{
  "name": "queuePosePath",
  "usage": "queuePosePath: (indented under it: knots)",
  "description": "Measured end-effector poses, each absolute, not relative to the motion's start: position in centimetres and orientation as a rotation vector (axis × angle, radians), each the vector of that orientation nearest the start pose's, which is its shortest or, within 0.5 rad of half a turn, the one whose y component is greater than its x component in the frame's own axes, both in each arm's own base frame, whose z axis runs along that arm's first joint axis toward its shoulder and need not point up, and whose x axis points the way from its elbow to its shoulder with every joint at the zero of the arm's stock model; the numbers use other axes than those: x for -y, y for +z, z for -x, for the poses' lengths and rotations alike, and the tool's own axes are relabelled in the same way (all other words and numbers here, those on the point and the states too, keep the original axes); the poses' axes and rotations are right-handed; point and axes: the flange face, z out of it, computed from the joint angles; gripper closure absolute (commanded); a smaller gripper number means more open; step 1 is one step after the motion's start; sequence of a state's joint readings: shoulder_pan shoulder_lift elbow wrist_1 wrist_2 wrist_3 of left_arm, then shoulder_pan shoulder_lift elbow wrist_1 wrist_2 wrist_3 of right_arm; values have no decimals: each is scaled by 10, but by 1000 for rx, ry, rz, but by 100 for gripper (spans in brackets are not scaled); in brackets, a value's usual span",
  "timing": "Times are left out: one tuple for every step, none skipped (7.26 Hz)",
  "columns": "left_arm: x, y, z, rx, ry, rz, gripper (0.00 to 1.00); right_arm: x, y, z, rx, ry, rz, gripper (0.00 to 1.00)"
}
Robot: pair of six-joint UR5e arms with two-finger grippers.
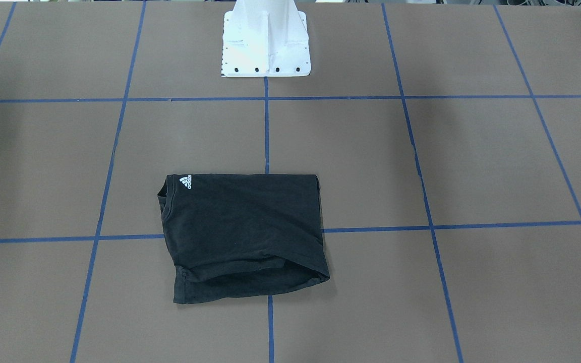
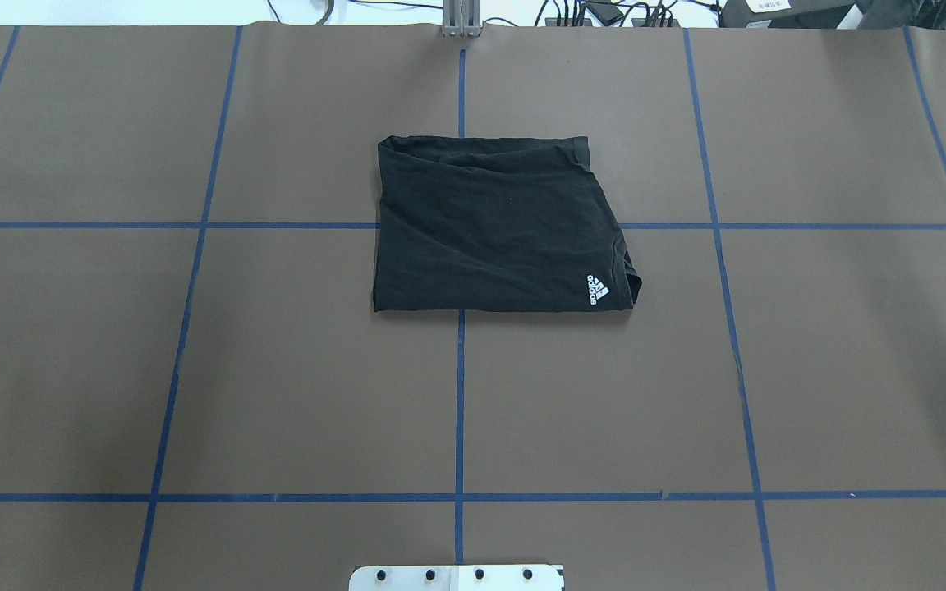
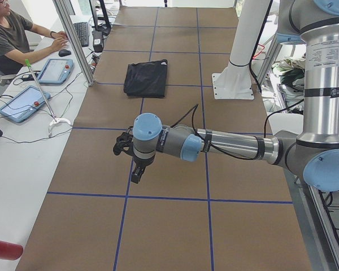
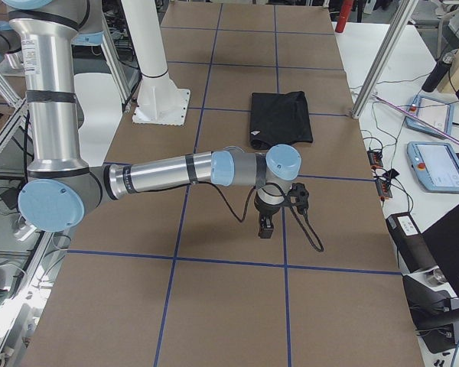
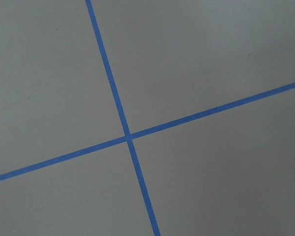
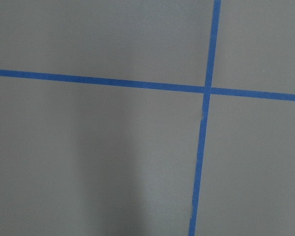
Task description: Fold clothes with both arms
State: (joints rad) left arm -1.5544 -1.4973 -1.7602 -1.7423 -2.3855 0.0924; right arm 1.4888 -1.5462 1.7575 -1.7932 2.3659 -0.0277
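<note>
Black T-shirt [image 2: 498,230] is folded into a compact, roughly rectangular bundle and lies flat on the brown table [image 2: 276,369]. It sits over the crossing of the centre blue tape line [image 2: 460,394] and the far cross line, well apart from the white base pedestal [image 1: 265,45]. The white Adidas logo [image 2: 597,289] faces up at the corner nearest the robot, on the robot's right side, with the collar opening just beside it along that edge. The far edge shows stacked layers and a few soft wrinkles. Neither arm touches the shirt. The overhead and front-facing views show no arm at all. The left arm [image 3: 226,147] reaches out low over the table near its left end. The left gripper [image 3: 137,172] points down above bare table beside a tape line, far from the shirt. The right arm [image 4: 161,174] does the same near the right end, with the right gripper [image 4: 265,227] pointing down. Both pincers show only in the side views, so I cannot tell whether the fingers are spread or pressed together. Both wrist cameras see only table surface and a tape crossing [image 5: 129,136], with no fingers and no cloth in frame. A seated person [image 3: 11,39] is at the side bench with a tablet [image 3: 55,70].
</note>
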Motion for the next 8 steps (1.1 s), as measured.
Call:
queuePosePath:
  knots:
    - [473,578,53,-803,220,-302,0,494,575,-23,804,-94,31,0]
    - [473,578,53,-804,220,-302,0,492,570,-25,811,-90,22,0]
    - [472,579,53,-805,219,-300,0,487,563,-29,815,-87,7,0]
    - [471,579,53,-806,219,-299,0,480,557,-31,816,-87,-5,0]
    - [470,580,53,-806,218,-297,0,475,554,-32,817,-88,-12,0]
    - [469,581,53,-806,217,-295,0,472,554,-33,814,-88,-12,0]
    - [469,582,52,-806,217,-293,0,471,556,-33,809,-86,-9,0]
    - [470,582,52,-806,217,-293,0,470,557,-33,806,-86,-7,0]
